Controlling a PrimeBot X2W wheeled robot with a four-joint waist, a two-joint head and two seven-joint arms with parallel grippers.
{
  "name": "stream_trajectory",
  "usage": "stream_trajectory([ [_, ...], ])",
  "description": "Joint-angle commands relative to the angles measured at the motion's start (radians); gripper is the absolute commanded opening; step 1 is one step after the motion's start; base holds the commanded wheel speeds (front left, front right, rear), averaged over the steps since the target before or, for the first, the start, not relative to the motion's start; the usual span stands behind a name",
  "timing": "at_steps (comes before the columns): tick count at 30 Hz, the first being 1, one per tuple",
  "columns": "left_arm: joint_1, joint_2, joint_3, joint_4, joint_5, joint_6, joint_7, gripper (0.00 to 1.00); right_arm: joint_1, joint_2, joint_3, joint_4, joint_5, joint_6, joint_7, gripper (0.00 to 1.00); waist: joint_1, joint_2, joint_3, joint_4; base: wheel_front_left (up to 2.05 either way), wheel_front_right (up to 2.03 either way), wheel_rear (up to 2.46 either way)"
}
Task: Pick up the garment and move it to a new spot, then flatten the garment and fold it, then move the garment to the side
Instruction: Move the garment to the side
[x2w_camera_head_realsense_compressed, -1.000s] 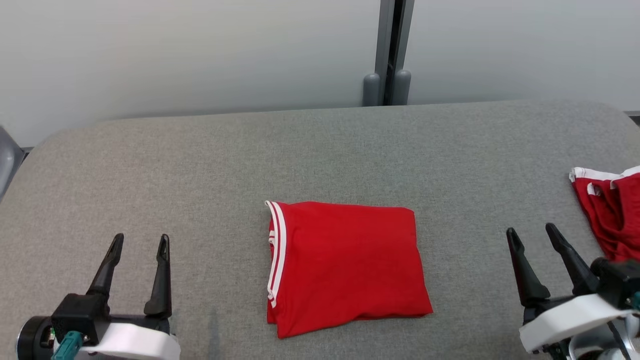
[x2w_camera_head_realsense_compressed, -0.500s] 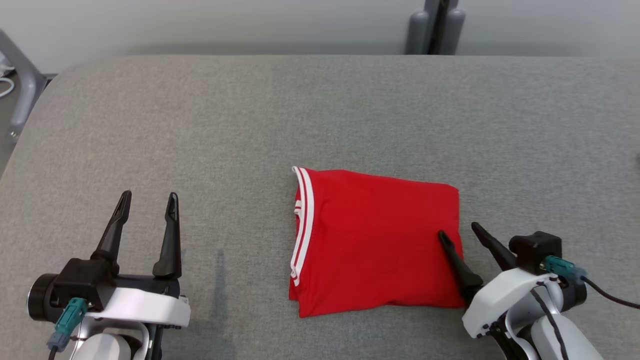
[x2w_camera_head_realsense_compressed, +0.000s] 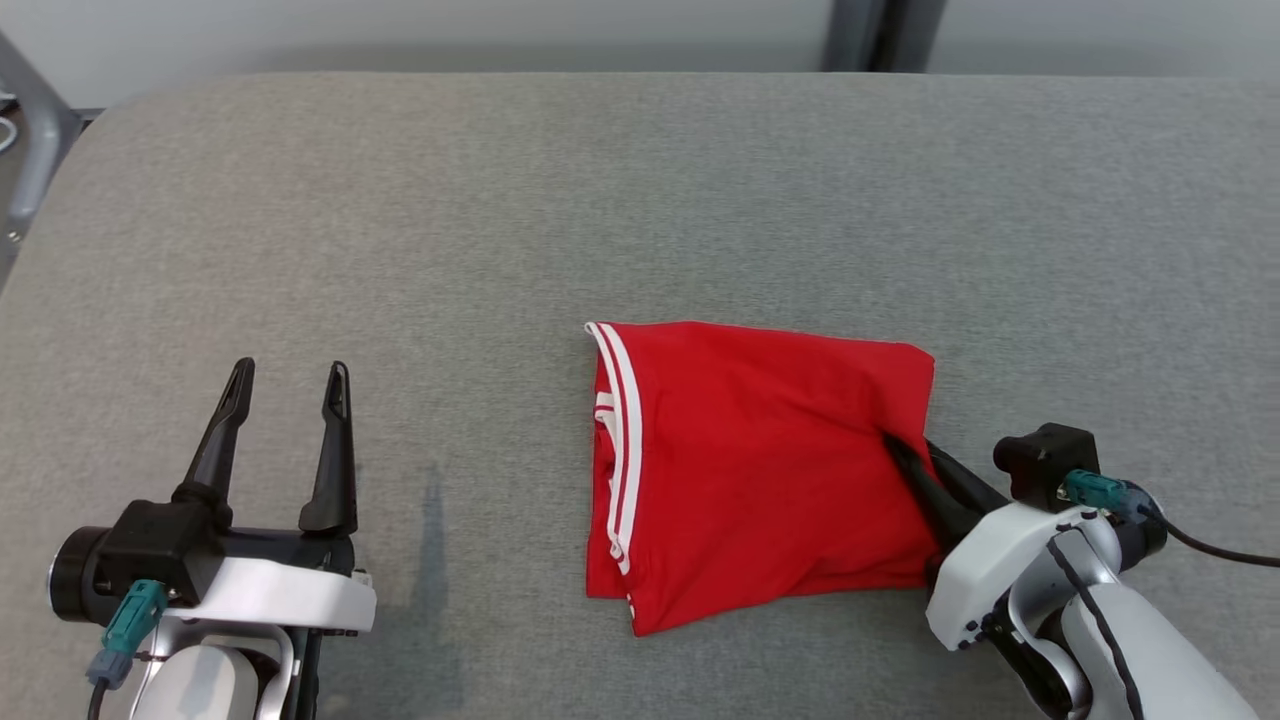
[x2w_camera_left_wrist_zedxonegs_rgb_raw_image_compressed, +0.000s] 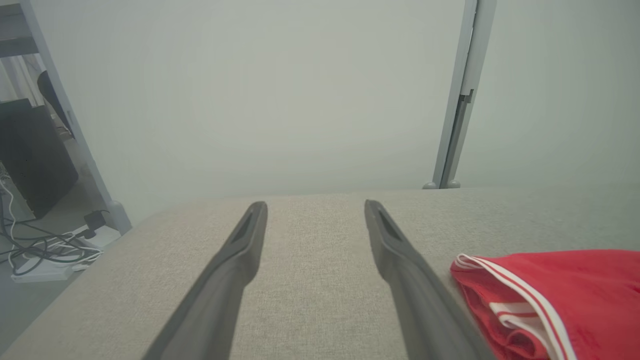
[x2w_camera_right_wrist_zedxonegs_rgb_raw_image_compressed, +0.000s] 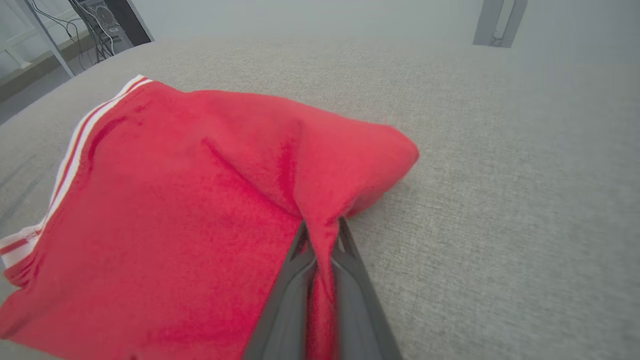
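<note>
Head view. A folded red cloth garment with white-striped trim (x2w_camera_head_realsense_compressed: 760, 470) lies on the grey fabric-covered surface (x2w_camera_head_realsense_compressed: 640, 200), just off centre toward 4 o'clock. The striped trim runs down its 9 o'clock edge. Left gripper (x2w_camera_head_realsense_compressed: 290, 368) at 8 o'clock, well apart from the garment, its dark fingers spread wide with nothing between them. Right gripper (x2w_camera_head_realsense_compressed: 908, 448) at 4 o'clock, fingers pinched together on the garment's 3 o'clock edge. The cloth puckers toward the pinch.

Left wrist view. Two dark fingers (x2w_camera_left_wrist_zedxonegs_rgb_raw_image_compressed: 235, 265) stand apart, with bare grey surface showing between them. The garment sits at 4 o'clock, its striped edge nearest the finger on that side; whether they touch I cannot tell. A pale wall behind, a grey upright post (x2w_camera_left_wrist_zedxonegs_rgb_raw_image_compressed: 457, 100) at 1 o'clock, and a tangle of cables (x2w_camera_left_wrist_zedxonegs_rgb_raw_image_compressed: 45, 250) on the floor at 9 o'clock.

Right wrist view. The fingers (x2w_camera_right_wrist_zedxonegs_rgb_raw_image_compressed: 290, 300) are clamped on a raised ridge of red cloth that runs from the tips toward 12 o'clock. The rest of the garment spreads toward 9 o'clock, striped trim at 10 o'clock. Bare grey surface at 3 o'clock.
</note>
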Motion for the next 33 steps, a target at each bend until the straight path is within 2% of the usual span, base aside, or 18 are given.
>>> stream_trajectory([
  [1, -0.011, 0.006, 0.004, -0.005, 0.002, -0.003, -0.007, 1.00, 0.004, -0.023, 0.007, -0.015, -0.011, -0.001, -0.006, 0.00, 0.0000, 0.0000, -0.001, -0.025, 0.00, 0.00, 0.00],
  [11, -0.002, 0.038, 0.001, -0.072, 0.022, 0.005, 0.008, 1.00, 0.029, -0.176, 0.048, -0.178, -0.055, -0.001, 0.023, 0.00, 0.0000, 0.0000, 0.036, -0.234, 0.00, 0.00, 0.00],
  [16, -0.010, 0.081, 0.014, -0.128, 0.037, 0.007, 0.039, 1.00, -0.061, -0.204, 0.090, -0.203, -0.045, -0.001, 0.012, 0.00, 0.0000, 0.0000, 0.085, -0.358, 0.00, 0.00, 0.00],
  [23, -0.054, 0.136, 0.012, -0.209, 0.060, -0.004, 0.096, 1.00, -0.259, -0.211, 0.130, -0.111, -0.012, -0.001, -0.081, 0.00, 0.0000, 0.0000, 0.170, -0.467, 0.00, 0.00, 0.00],
  [33, -0.118, 0.201, 0.010, -0.321, 0.085, -0.024, 0.178, 1.00, -0.473, -0.291, 0.078, 0.099, 0.030, -0.001, -0.205, 0.00, 0.0000, 0.0000, 0.281, -0.533, 0.00, 0.00, 0.00],
])
